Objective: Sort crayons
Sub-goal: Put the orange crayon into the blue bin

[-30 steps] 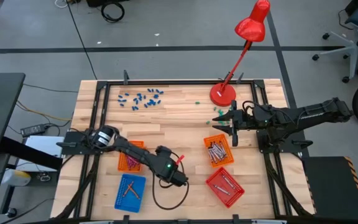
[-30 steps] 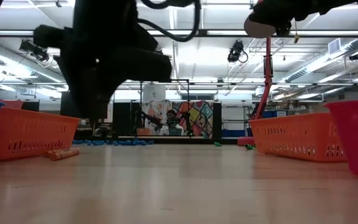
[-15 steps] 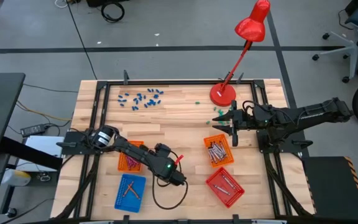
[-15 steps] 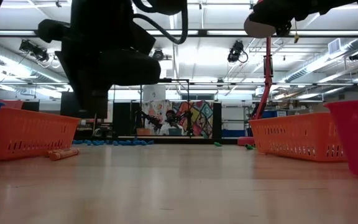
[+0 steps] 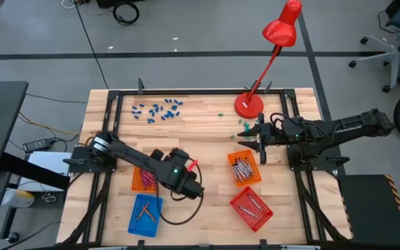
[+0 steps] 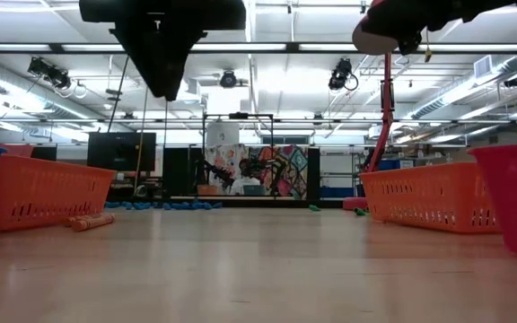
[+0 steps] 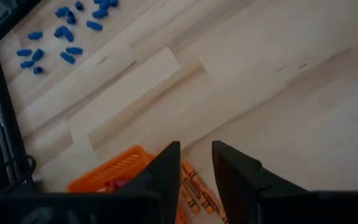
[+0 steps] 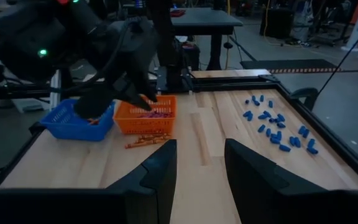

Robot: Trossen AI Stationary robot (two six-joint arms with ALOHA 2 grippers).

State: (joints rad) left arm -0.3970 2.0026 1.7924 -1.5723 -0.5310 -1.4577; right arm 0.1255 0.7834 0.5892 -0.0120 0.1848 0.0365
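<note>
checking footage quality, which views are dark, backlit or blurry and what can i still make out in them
Low view: backlit by ceiling lights, so the left arm is a black silhouette. Right wrist view: dim, its own fingers blurred, though the orange crayons beside the orange basket read clearly. Left wrist view: soft, washed-out wood. High view: evenly lit and sharp.

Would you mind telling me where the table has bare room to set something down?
Bare wood lies mid-table, between the blue pieces and the baskets. It is crowded around the left orange basket, where loose crayons lie, and around the right orange basket.
</note>
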